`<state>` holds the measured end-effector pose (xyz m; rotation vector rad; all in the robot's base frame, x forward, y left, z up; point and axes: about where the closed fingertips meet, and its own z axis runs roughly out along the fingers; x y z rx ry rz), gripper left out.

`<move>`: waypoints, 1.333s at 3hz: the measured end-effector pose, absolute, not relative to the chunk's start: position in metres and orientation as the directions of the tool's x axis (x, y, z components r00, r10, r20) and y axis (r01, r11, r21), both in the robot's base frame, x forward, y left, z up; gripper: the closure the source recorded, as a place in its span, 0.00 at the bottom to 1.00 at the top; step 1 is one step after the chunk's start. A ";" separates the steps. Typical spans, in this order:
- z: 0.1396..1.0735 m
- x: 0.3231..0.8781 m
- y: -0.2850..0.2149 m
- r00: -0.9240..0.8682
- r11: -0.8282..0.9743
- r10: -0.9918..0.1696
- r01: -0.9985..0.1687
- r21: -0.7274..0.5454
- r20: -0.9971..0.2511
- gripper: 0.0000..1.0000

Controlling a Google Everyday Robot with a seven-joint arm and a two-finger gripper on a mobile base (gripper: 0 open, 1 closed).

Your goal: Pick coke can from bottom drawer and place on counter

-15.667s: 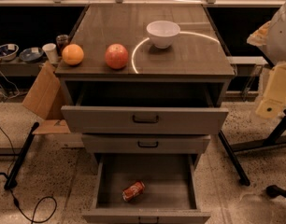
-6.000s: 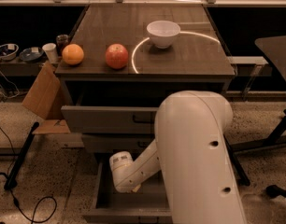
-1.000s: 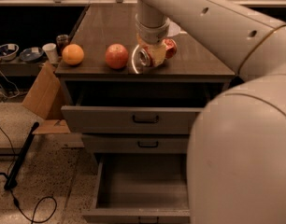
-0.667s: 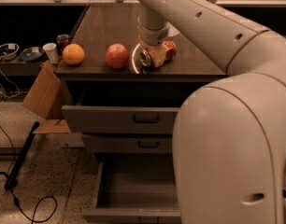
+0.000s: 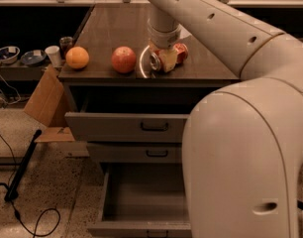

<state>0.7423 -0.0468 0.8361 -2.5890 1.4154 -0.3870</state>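
The coke can [image 5: 170,57] lies on its side, red with a silver end facing me, at the front middle of the counter [image 5: 117,24]. My gripper [image 5: 164,53] comes down from above and is opening around the coke can, letting it go on the wood surface. The bottom drawer [image 5: 112,202] is pulled open below, and the part of its tray that shows is empty. My large white arm covers the right half of the view.
A red apple [image 5: 124,59] and an orange [image 5: 77,57] sit on the counter left of the can. The top drawer [image 5: 126,127] is partly open. A cardboard piece [image 5: 45,100], cups and bowls [image 5: 30,57] and a floor cable [image 5: 23,217] are at the left.
The can, which lay in the bottom drawer at first, is now on the counter between my opening fingers. Over the last second it has barely moved, perhaps slightly down.
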 end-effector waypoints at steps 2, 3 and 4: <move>0.830 0.741 -0.049 0.510 -0.526 -0.850 -0.808 -0.266 0.134 0.04; 0.834 0.738 -0.048 0.517 -0.533 -0.845 -0.800 -0.274 0.134 0.00; 0.834 0.738 -0.048 0.517 -0.533 -0.845 -0.800 -0.274 0.134 0.00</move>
